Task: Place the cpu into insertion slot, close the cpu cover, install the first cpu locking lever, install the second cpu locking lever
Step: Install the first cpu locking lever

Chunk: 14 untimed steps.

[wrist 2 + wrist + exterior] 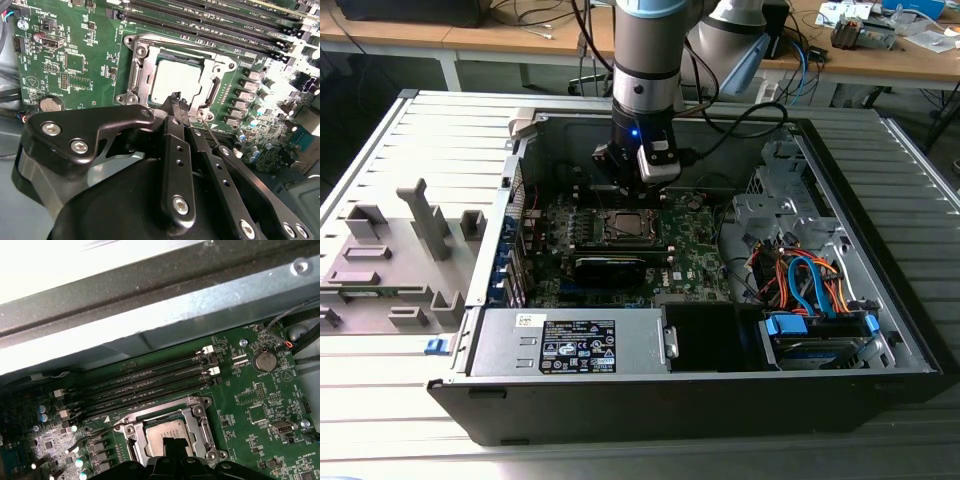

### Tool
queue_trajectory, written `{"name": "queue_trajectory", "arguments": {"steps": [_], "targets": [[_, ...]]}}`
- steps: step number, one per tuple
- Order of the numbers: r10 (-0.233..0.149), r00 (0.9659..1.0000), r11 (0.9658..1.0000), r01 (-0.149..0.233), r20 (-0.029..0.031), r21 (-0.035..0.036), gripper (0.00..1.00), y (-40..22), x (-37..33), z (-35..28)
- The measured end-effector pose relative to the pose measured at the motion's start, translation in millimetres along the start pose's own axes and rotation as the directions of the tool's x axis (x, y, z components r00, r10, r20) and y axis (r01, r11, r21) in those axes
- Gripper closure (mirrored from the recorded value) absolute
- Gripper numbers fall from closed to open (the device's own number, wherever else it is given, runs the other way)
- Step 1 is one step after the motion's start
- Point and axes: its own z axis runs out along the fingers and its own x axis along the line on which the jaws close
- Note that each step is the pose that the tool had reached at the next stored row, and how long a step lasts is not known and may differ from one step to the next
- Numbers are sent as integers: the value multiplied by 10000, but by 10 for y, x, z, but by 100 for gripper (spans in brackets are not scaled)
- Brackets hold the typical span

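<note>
Hovering fingers (176, 100) over cpu cover (176, 70), cpu (175, 82) seated

Exterior view: I look down from above, far, into the open black computer case (880, 385) | both wrist views: close over the green circuit board (90, 45) | shared: silver-framed square insertion slot (167, 432).

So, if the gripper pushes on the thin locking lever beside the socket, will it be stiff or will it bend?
The locking lever looks like thin metal wire, so it probably flexes and springs a little. It is long and narrow, so the gripper might slip off it. The cpu cover looks like flat plate, likely stiffer.
</note>
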Motion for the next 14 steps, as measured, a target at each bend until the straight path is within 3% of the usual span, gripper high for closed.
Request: {"name": "queue_trajectory", "arguments": {"steps": [14], "targets": [[-459, 9989, 9989, 459, -4, -7, 89, 0, 0, 0]]}}
